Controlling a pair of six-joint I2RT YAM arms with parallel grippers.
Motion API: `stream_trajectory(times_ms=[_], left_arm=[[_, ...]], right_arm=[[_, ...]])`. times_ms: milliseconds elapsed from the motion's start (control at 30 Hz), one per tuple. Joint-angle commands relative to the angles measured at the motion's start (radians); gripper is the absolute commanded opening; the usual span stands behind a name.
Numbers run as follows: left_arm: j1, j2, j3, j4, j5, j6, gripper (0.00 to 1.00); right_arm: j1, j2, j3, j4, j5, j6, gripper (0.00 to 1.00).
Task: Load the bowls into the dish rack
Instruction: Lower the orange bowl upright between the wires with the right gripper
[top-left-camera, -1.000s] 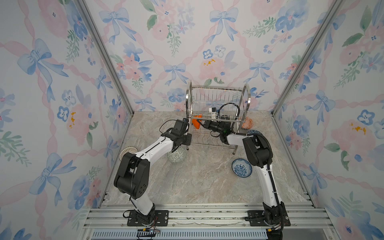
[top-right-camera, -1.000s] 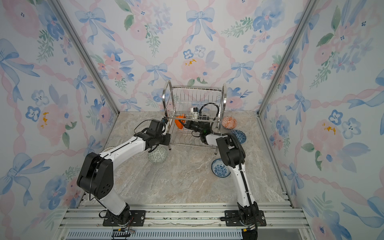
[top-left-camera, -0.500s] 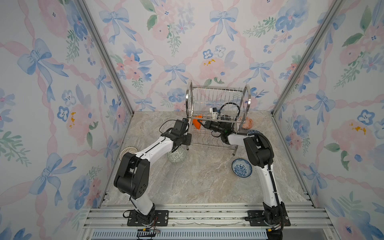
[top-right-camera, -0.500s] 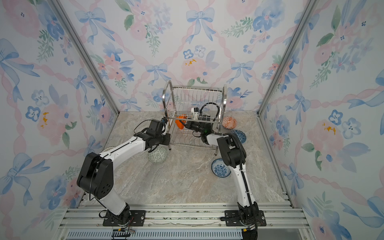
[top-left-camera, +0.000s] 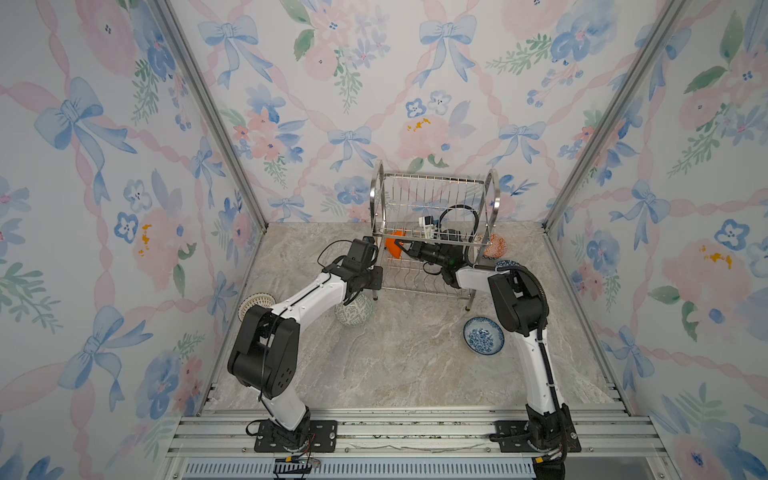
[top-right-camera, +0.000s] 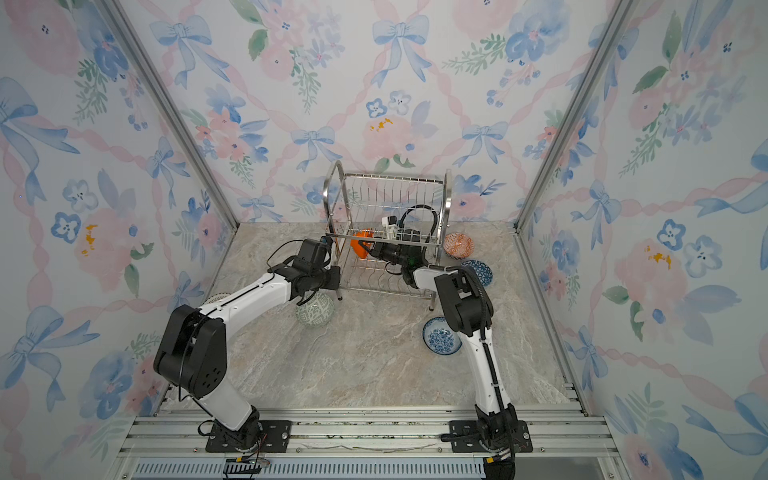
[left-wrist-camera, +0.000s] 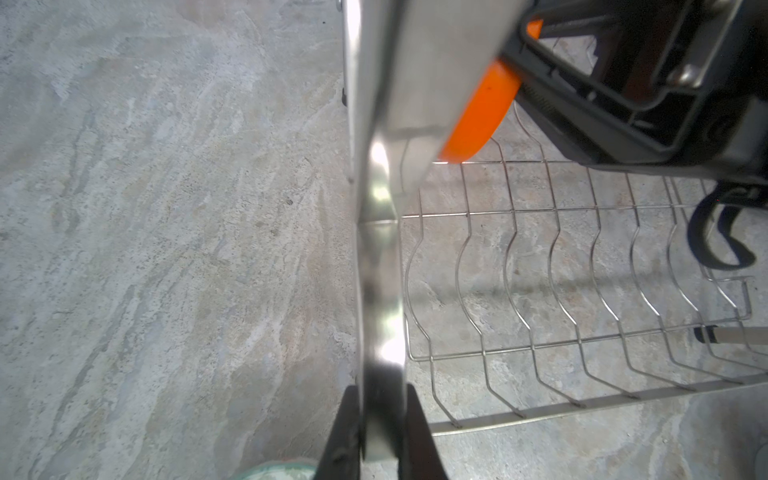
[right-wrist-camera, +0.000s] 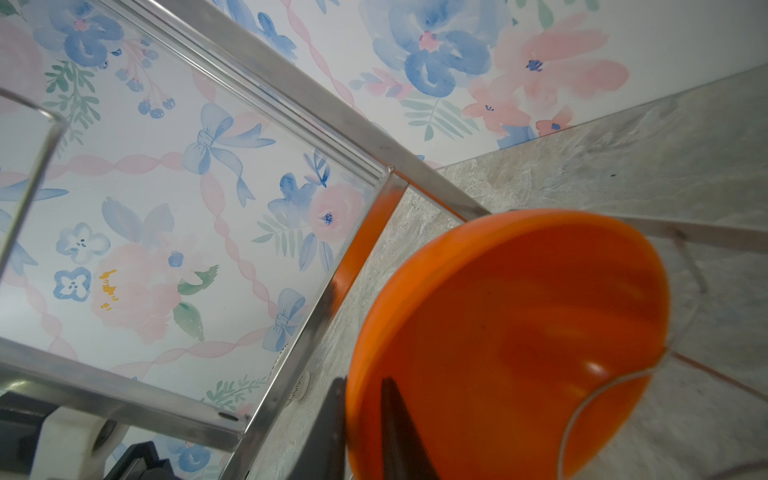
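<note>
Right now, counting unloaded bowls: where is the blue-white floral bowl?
In a top view the blue-white floral bowl sits on the table at the right, just in front of the dish rack's right front leg, beside the right arm.

Both top views are bright and evenly lit, with faint soft shadows on the bench (top-left-camera: 395, 365). The left wrist view shows the dish rack (left-wrist-camera: 380, 249) blurred, with white glare on its steel. The right wrist view shows the orange bowl (right-wrist-camera: 511, 332) out of focus.
</note>
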Motion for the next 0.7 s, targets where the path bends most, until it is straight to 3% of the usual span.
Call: stream_trajectory(times_ms=[0,667], left_arm=[[0.004,0.013,-0.030,-0.140,-0.014,-0.085,0.00],[-0.011,0.003,-0.046,-0.140,-0.047,-0.209,0.00]], right_arm=[[-0.007,-0.027,-0.022,-0.045,0.007,-0.009,0.22],[0.002,-0.075,-0.068,0.055,0.030,0.062,0.36]])
